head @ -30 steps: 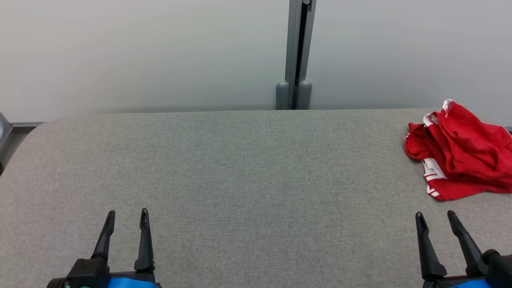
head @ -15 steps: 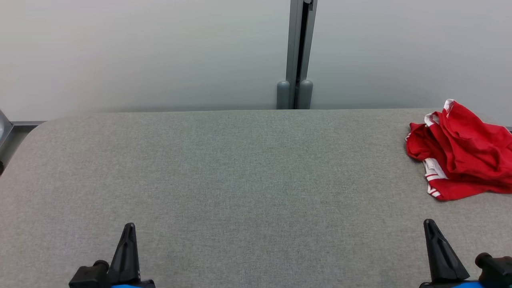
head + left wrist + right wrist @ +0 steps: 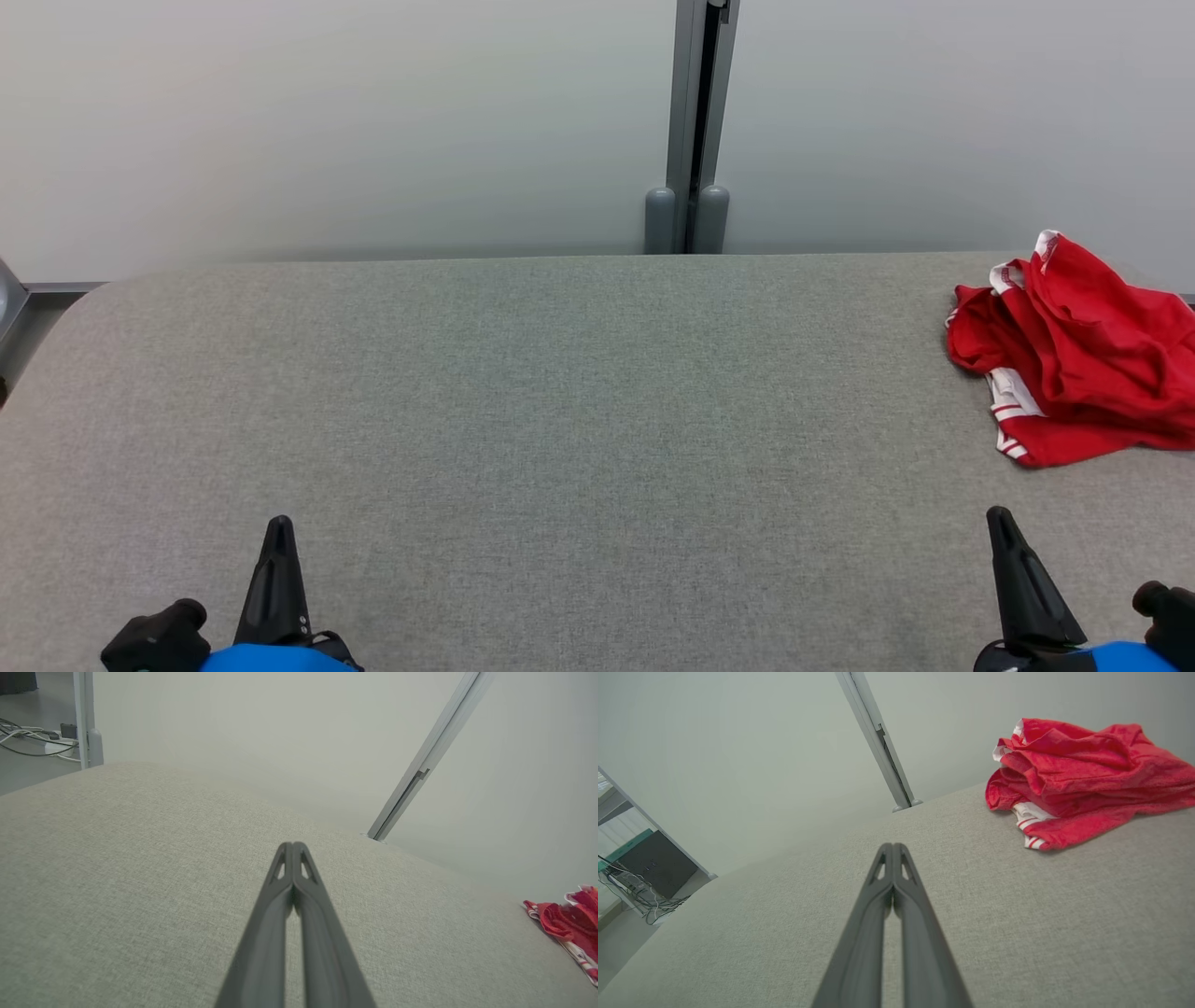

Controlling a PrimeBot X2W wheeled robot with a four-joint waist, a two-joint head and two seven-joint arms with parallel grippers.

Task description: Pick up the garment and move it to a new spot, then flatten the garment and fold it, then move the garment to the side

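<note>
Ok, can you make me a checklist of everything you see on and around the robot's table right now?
Surface: grey woven fabric tabletop, flat.
Job's things: crumpled red garment with white striped trim, lying at the table's far right, not held.
Clutter: nothing seen.
Grippers: left gripper shut, empty; right gripper shut, empty; both apart from the garment.
Cables: loose dark and white cables on the floor past the table.
Surroundings: pale wall panels joined by a grey metal post.
</note>
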